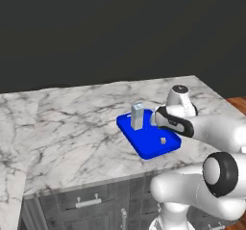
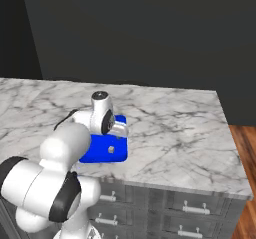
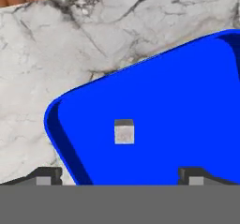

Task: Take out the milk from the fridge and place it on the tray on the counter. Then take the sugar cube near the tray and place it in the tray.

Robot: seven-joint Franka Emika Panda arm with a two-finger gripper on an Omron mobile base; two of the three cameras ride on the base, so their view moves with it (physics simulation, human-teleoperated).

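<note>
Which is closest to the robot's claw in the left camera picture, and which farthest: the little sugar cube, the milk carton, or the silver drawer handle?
From the gripper, jaws open:
1. The sugar cube, in the tray just below the hand.
2. The milk, upright at the tray's far-left end.
3. The drawer handle, below the counter edge, far left.

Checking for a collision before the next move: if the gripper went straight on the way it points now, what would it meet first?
Most likely the sugar cube lying on the tray, between the open jaws of the gripper; the tray floor right after. How far above it the gripper hangs is unclear.
</note>
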